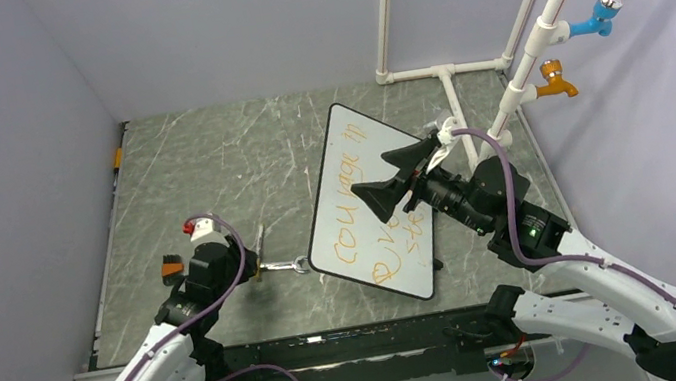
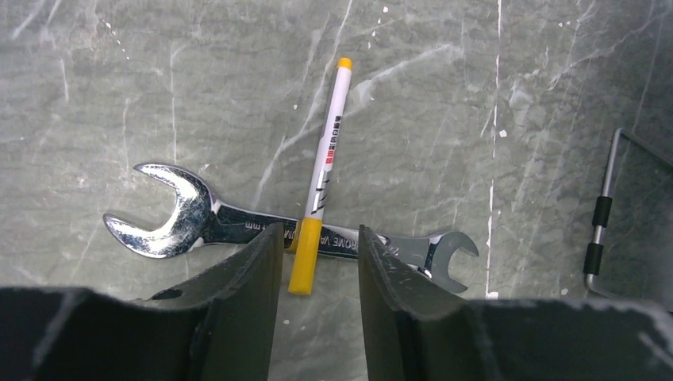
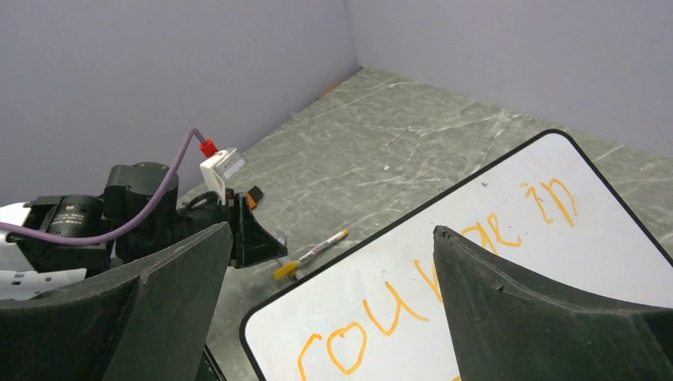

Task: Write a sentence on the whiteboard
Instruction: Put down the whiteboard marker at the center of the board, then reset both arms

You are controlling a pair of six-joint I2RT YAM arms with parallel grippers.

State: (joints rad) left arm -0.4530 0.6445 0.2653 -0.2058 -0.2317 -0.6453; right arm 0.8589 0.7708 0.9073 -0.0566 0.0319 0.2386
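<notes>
While its 2 jaws stand apart and touch nothing, the left gripper (image 2: 319, 234) hangs over the yellow cap of a marker (image 2: 325, 159), which lies free between them. From that cap the marker runs toward 12 o'clock, its cap crossing a wrench (image 2: 186, 216) and resting on it. The wrench lies flat on the table (image 2: 103, 71), big end at 9 o'clock, small end at 3. In the top view the whiteboard (image 1: 326, 256) sits on the table at 3 o'clock from this gripper, turned slantwise, its edge just beside one wrench end. Across it runs the orange sentence (image 3: 401, 305) in 3 rows, the 1st reading roughly "courage in". Above the whiteboard the right gripper (image 3: 333, 230) hovers with jaws spread wide, holding nothing.
</notes>
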